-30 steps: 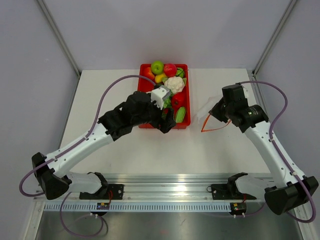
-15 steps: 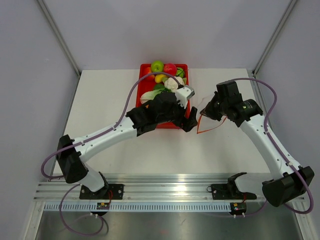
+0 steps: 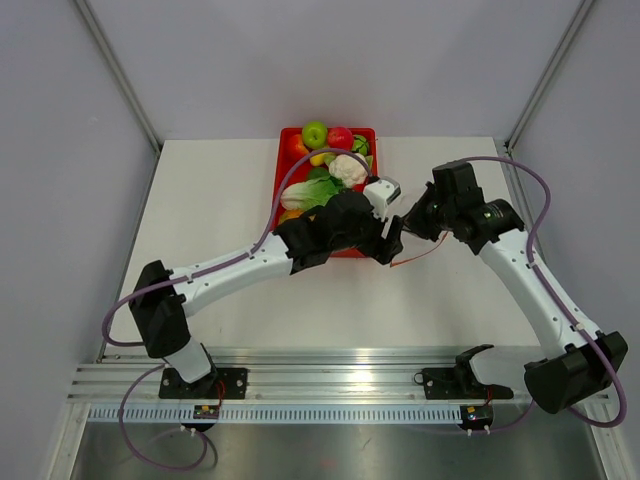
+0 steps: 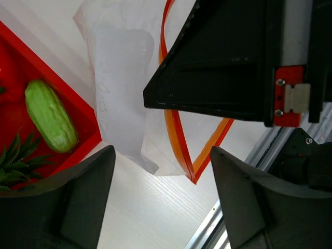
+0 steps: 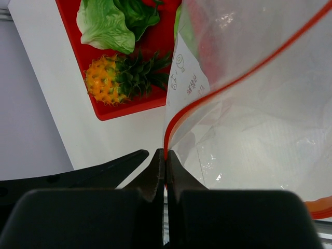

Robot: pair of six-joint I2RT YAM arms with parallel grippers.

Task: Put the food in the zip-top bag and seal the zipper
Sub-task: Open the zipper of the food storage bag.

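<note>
Now, step: right gripper (image 5: 165,155) is pinching zipper (image 5: 244,70), holding bag (image 4: 122,78) open
Left gripper (image 4: 162,171): hanging spread, empty
Next: left gripper grasping zipper edge

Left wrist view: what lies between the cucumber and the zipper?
Left wrist view shows the red tray wall, then the zip-top bag's clear film, between cucumber and zipper.
</note>
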